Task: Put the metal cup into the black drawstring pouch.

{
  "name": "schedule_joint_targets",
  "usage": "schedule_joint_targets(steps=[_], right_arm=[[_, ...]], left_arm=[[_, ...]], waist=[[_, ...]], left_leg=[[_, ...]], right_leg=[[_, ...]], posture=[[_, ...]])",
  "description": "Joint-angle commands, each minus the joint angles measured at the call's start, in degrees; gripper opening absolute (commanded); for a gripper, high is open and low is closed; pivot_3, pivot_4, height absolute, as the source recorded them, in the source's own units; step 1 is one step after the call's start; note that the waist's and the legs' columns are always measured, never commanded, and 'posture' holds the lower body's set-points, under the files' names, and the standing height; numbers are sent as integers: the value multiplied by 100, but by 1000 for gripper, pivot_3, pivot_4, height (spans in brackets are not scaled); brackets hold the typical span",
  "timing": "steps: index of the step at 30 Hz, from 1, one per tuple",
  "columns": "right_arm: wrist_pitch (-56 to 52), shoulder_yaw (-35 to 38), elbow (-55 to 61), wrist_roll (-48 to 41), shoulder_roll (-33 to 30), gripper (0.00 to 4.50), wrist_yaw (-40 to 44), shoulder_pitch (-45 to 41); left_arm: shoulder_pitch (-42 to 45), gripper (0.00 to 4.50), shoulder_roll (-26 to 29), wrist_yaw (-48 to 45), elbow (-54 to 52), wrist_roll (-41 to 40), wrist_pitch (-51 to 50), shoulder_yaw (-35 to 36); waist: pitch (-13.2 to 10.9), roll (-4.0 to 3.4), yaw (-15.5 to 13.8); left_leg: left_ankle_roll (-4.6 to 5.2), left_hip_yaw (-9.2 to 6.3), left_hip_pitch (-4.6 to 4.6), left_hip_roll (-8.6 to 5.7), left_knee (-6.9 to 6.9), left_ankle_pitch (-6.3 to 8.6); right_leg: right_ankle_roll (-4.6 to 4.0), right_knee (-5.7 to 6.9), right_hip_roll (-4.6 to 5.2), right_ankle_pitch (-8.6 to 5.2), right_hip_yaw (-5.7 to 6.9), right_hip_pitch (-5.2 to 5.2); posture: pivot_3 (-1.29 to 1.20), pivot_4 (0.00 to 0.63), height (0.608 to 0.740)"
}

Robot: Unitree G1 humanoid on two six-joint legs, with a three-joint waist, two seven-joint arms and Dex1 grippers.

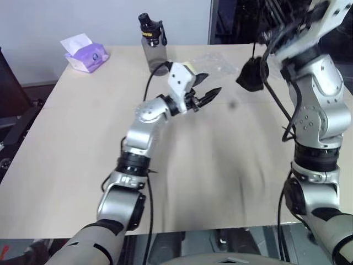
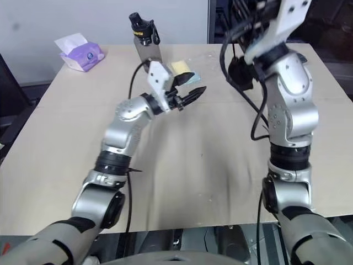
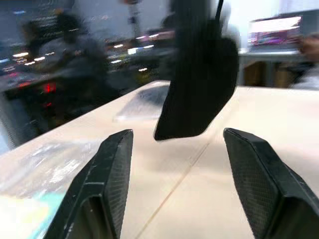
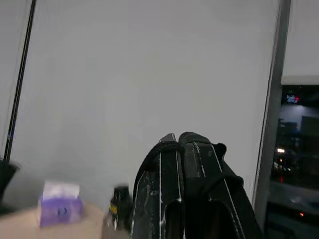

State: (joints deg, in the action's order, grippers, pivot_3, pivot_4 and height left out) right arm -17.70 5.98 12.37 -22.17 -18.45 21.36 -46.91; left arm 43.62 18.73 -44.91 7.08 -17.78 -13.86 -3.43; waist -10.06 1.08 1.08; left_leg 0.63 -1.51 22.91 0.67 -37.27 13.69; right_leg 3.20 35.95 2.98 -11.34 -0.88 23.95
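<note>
Pale wooden table [image 1: 220,182] up front, and we sweep across from its far left corner. First comes a purple pack of tissues [image 1: 85,57] with a white sheet poking up, parked well out of the action. Next is the tall grey translucent water bottle with a black cap [image 1: 151,44], upright near the back edge, whatever is in it too dim to read.

Now the left gripper [image 1: 208,85]: its two black fingers are spread wide with nothing between them, pointing across at the bag on the right. That reads to me like a hand standing off from the bag, or ready to steady it. Just behind it lies a flat yellow-and-teal pad [image 2: 185,72], then a crumpled clear plastic bag [image 1: 212,63] flat on the table, contents hard to make out.

Further right is the small black drawstring pouch [image 1: 251,74], dangling clear of the tabletop on its thin cord. Its lower part hangs rounded and full. From the outside I cannot tell for sure where the metal cup is, but with the bag sagging like that, my call is the cup is inside.

Far right and high up, the right gripper [image 4: 179,144] has its fingers pressed tight together, black cord caught across them. It is carrying the pouch by its string, most likely so the weight draws the mouth closed.
</note>
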Motion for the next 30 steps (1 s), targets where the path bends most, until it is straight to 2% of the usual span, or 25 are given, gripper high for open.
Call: schedule_joint_targets(steps=[1, 5, 8, 9, 10, 12, 16, 18, 21, 22, 25, 27, 30], right_arm=[[-68, -116, 429, -20, -107, 0, 156, 133], [-202, -269, 535, 93, -338, 0, 375, 503], [-815, -346, 880, -267, -990, 932, 1110, 1116], [-1080, -374, 1027, -404, -1317, 1379, 1409, 1442], [-1254, -387, 1124, -494, -1539, 2008, 1596, 1656], [-1446, -263, 1248, -792, -1856, 2606, 2008, 2143], [-960, 446, 1012, -1090, -1890, 2606, 2410, 3411], [-463, 695, 764, -1019, -1925, 2606, 2776, 4004], [589, 1292, -64, -1307, -1631, 2606, 3658, 4609], [710, 1363, -365, -1242, -1735, 2606, 3883, 4780], [911, 1472, -1135, -1250, -2002, 2606, 4591, 5007], [1419, 1523, -1639, -1177, -2039, 2606, 5042, 4999], [1861, 1501, -2224, -1054, -2070, 2606, 5326, 4810]], left_arm=[[-107, 3017, 356, -228, -488, -495, -481, 439], [-261, 3017, 681, 53, -72, -445, -631, 864], [-733, 3077, 875, 161, -111, -379, -652, 1010], [-957, 3077, 931, 173, -229, -393, -730, 1023], [-1102, 3077, 966, 182, -318, -413, -789, 1028], [-1468, 3077, 1078, 145, -516, -400, -855, 1030], [-2724, 3077, 1603, 106, -820, 144, -495, 987], [-3247, 3077, 1696, 96, -1049, 83, -474, 1115], [-4179, 3077, 1777, 17, -1704, -111, -442, 1356], [-4495, 3077, 1823, -69, -1906, -165, -414, 1428], [-5231, 3077, 1994, -377, -2181, -232, -138, 1681], [-5501, 3077, 2020, -426, -2140, -288, -16, 1885], [-5773, 3077, 2030, -549, -2119, -385, 138, 2073]], waist=[[-2, -4, 16], [-3, -5, -2], [-3, -5, -20], [-3, -4, -36], [-4, -2, -39], [-6, -1, -54], [-3, 4, -16], [-4, 2, -22], [-4, 7, -37], [-4, 5, -36], [-3, 3, -37], [-2, 2, -37], [-1, 0, -29]], left_leg=[[0, 0, -1, 1, 2, 0], [0, -8, -2, 3, 4, 0], [0, -7, -2, 2, 2, 0], [0, -6, -2, 1, 2, 0], [0, -5, 2, 1, 3, 0], [0, -6, 10, -4, 0, 0], [1, -1, -4, -1, 3, 1], [1, 5, -12, 3, 10, 1], [1, 4, -10, 8, 6, 1], [0, 8, -17, 11, 3, 1], [0, 28, -29, 35, -8, 1], [0, 39, -38, 40, -11, 1], [0, 52, -47, 53, -10, 1]], right_leg=[[0, 1, 0, 0, 0, 1], [0, 5, -3, 0, 9, 2], [0, 3, -2, -1, 9, 0], [0, -3, 0, -1, 9, -4], [0, -9, 3, -1, 9, -5], [1, -9, 10, -2, 11, -2], [1, -10, 9, -3, 5, -10], [-2, -9, 5, -4, -1, -9], [-20, -9, 6, -16, 2, -8], [-20, -12, 6, -17, 1, -17], [-4, -12, 11, -28, -12, -24], [-6, -9, 12, -27, -16, -24], [-9, -7, 3, -25, -17, -24]], posture=[[0, 150, 740], [0, 150, 740], [0, 150, 740], [0, 150, 740], [0, 150, 740], [0, 150, 740], [0, 150, 740], [0, 150, 740], [0, 150, 740], [0, 150, 740], [0, 150, 740], [0, 150, 740], [0, 150, 740]])
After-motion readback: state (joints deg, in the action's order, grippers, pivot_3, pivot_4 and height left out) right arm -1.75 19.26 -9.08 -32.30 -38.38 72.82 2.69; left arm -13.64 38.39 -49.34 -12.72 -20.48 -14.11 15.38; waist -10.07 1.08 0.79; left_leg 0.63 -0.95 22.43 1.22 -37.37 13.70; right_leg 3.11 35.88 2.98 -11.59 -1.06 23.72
